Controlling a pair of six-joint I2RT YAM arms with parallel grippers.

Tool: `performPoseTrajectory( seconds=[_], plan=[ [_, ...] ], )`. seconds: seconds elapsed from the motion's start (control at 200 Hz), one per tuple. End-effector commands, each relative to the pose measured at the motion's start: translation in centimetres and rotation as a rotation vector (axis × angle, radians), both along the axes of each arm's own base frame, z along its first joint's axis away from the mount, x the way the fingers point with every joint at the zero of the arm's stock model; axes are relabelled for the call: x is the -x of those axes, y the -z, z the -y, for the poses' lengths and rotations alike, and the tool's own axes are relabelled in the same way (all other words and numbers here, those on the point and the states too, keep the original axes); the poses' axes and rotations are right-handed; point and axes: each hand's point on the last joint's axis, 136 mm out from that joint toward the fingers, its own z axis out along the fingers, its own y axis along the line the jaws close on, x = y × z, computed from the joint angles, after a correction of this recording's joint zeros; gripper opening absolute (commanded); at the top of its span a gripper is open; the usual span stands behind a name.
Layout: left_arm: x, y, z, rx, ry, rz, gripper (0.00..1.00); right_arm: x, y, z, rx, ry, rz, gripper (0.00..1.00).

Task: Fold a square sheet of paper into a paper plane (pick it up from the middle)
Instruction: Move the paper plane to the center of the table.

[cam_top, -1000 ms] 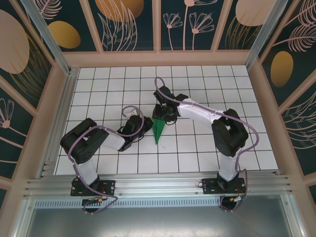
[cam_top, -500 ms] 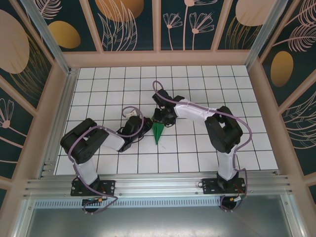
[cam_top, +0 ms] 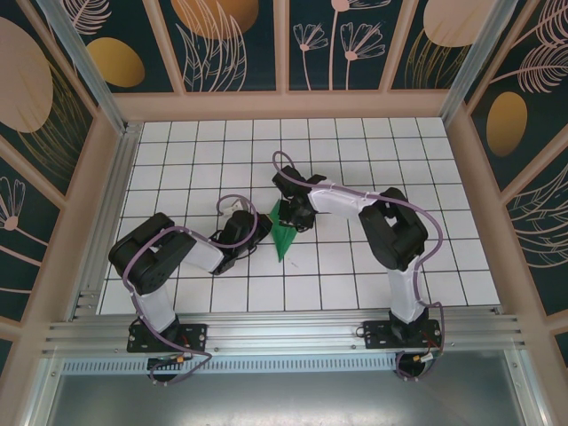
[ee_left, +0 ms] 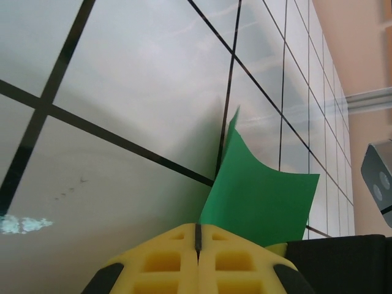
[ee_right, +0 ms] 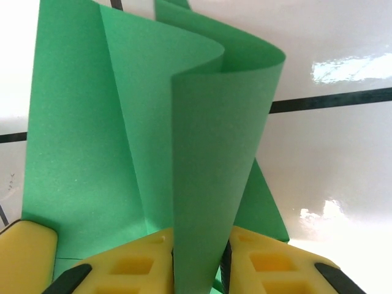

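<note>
The paper plane (cam_top: 282, 238) is green paper folded into a narrow pointed shape. It lies mid-table with its tip toward the near edge. My right gripper (cam_top: 288, 216) is at its far end. In the right wrist view a raised, curled flap of the paper (ee_right: 208, 153) stands between the part-open yellow fingers (ee_right: 278, 269) of the right gripper (ee_right: 197, 248). My left gripper (cam_top: 259, 229) sits just left of the paper. In the left wrist view the left gripper (ee_left: 198, 229) is shut with nothing between its pads, and the paper's lifted edge (ee_left: 263, 202) rises right behind it.
The floor is white tile with a black grid (cam_top: 355, 266). Patterned walls with wooden frames (cam_top: 284, 102) enclose it, and an aluminium rail (cam_top: 284, 333) runs along the near edge. A grey part of the right arm (ee_left: 381, 180) shows at the right edge of the left wrist view.
My right gripper has closed in on the paper's raised flap and moved down. The paper's far end has lifted and spread toward the left gripper. The left arm has stayed put.
</note>
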Motion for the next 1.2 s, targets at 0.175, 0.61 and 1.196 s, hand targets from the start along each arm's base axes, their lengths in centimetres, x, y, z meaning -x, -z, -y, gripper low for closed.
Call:
performPoseTrajectory(
  seconds=[0.175,0.61,1.196],
  plan=[
    [0.1,1.4,-1.1,-0.030,-0.053,-0.043,0.00,0.0,-0.6,-2.0,-0.071,-0.040,0.007,0.34],
    [0.2,1.5,-1.0,-0.027,-0.043,-0.044,0.03,-0.5,-2.5,-2.4,-0.046,-0.047,0.072,0.31],
    [0.4,1.6,-1.4,-0.025,-0.057,-0.051,0.07,-0.5,-1.1,-2.4,0.014,-0.043,0.041,0.22]
  ],
)
